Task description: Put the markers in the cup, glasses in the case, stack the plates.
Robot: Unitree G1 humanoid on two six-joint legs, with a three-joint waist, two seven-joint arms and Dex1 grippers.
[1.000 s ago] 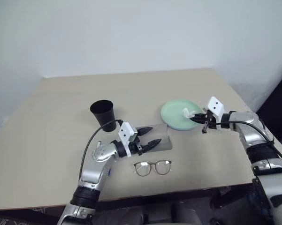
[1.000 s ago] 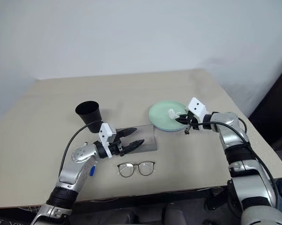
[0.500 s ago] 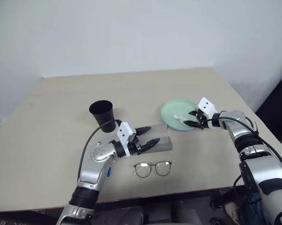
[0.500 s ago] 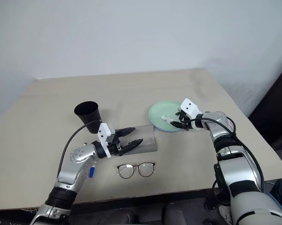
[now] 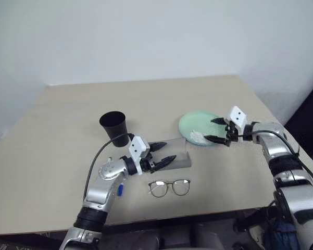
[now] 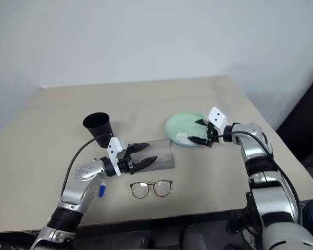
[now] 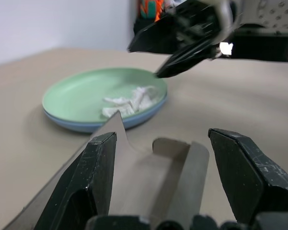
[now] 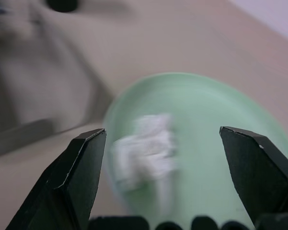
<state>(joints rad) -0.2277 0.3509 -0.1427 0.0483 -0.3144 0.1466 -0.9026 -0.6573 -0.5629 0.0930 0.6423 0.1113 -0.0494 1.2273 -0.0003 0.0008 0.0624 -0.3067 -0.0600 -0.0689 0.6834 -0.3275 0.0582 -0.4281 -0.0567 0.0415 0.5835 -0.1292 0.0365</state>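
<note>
Left eye view is showing the green plate point(image 5: 199, 127) sitting on the blue one, right of centre, stacked, with a paper wad point(image 5: 197, 136) lying inside. The right gripper point(image 5: 217, 130) is hanging wide apart over it, empty. The left gripper point(image 5: 163, 152) is gaping over the open case point(image 5: 180, 154). The glasses point(image 5: 169, 186) are waiting near the front. A blue-capped marker point(image 5: 120, 190) is lying left; the cup point(image 5: 114, 126) looks empty.

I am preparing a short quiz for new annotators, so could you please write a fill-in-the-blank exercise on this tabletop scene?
1. The crumpled white paper wad lies on the mint green round ____.
2. The right gripper has its two black fingers ____.
3. The round-lensed thin-framed eyeglasses lie on the beige ____.
4. The left gripper hovers open over the grey oblong ____.

Missing words: plate; open; table; case
</note>
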